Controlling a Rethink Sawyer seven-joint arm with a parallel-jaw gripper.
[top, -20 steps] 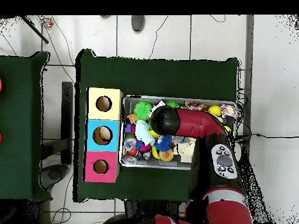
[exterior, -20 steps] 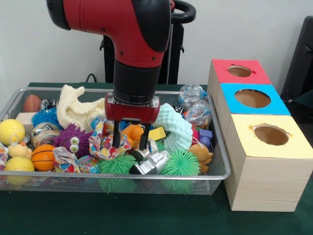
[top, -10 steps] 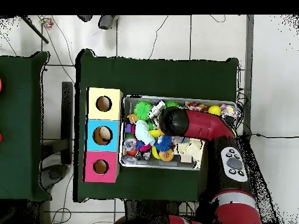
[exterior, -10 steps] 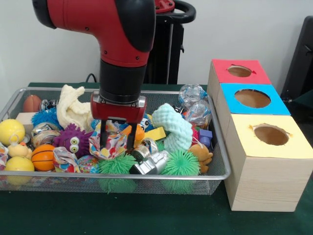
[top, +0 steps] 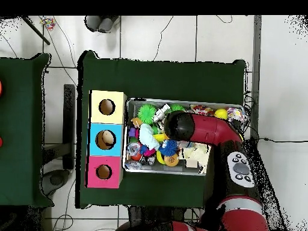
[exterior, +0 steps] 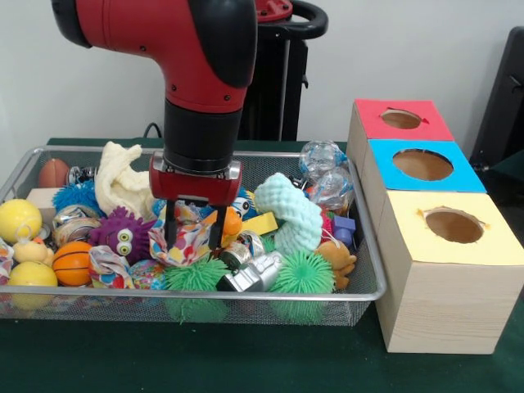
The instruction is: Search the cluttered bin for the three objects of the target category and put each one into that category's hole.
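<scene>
My gripper (exterior: 193, 242) hangs open over the middle of the wire bin (exterior: 270, 296), its two black fingers straddling a colourful patterned cloth toy (exterior: 187, 239). Nothing is held. Around it lie two green spiky balls (exterior: 304, 273), a silver metal piece (exterior: 254, 273), a mint foam ring (exterior: 290, 211) and a purple furry monster (exterior: 123, 232). To the right stands the box row with a yellow hole (exterior: 453, 224), a blue hole (exterior: 422, 164) and a red hole (exterior: 401, 119). In the overhead view the arm (top: 198, 128) covers the bin's middle and hides the gripper.
Left end of the bin holds a yellow ball (exterior: 18, 219), an orange basketball (exterior: 72, 262), a cream cloth (exterior: 123, 182) and a small brown football (exterior: 53, 173). Clear plastic balls (exterior: 323, 170) sit at the bin's right rear. A dark green cloth (top: 162, 78) covers the table.
The arm has shifted left along the bin, from over the silver piece to over the patterned cloth toy. The fingers stay open.
</scene>
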